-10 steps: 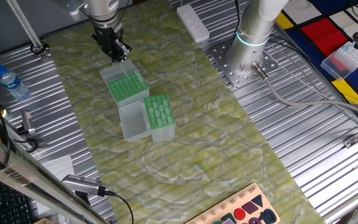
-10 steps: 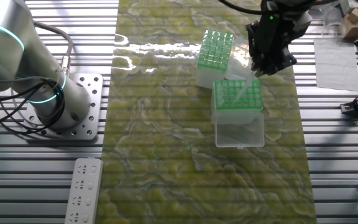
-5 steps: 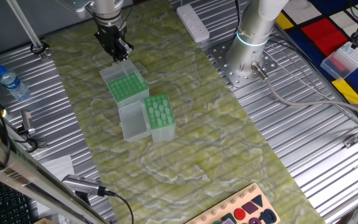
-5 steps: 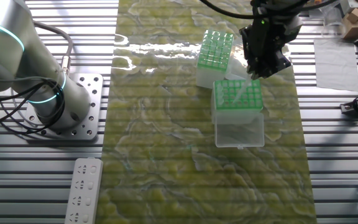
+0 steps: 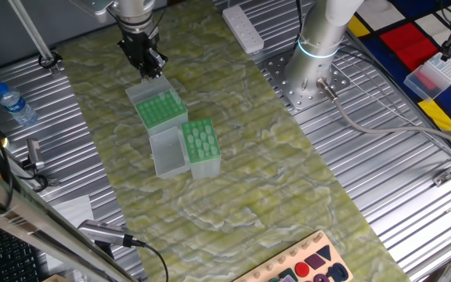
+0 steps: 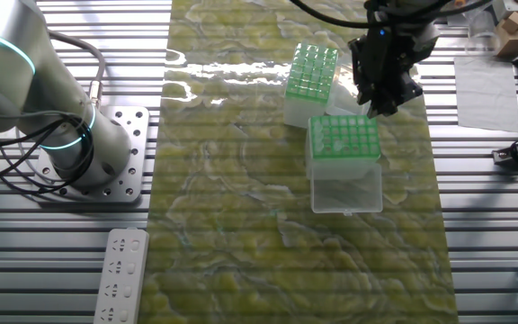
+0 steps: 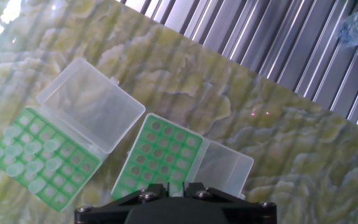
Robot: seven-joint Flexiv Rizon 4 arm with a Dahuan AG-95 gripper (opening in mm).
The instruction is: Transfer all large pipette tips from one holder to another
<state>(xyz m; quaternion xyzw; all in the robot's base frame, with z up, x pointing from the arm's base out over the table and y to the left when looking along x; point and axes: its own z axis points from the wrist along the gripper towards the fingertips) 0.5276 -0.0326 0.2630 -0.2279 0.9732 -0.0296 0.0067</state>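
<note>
Pale mint-green tapered pipette tips [image 7: 18, 155] partly fill one green rack while the black two-finger gripper [image 6: 378, 101], jaw state unclear, hovers above the other green rack [image 7: 159, 159].

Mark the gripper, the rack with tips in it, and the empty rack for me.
gripper [image 6: 378, 106], the other fixed view, at its fingertips.
rack with tips [image 7: 39, 158], hand view, on its green plate among the tips.
empty rack [image 7: 160, 152], hand view, on its perforated green plate.

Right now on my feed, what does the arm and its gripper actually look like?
The arm is white and tubular, with a glowing cyan ring near its lower joint, bolted to a perforated metal base plate. Dark cables loop around the base in the other fixed view. The gripper is black and blocky, tapering to two short dark fingers; the hand view shows only its black underside with screws.
</note>
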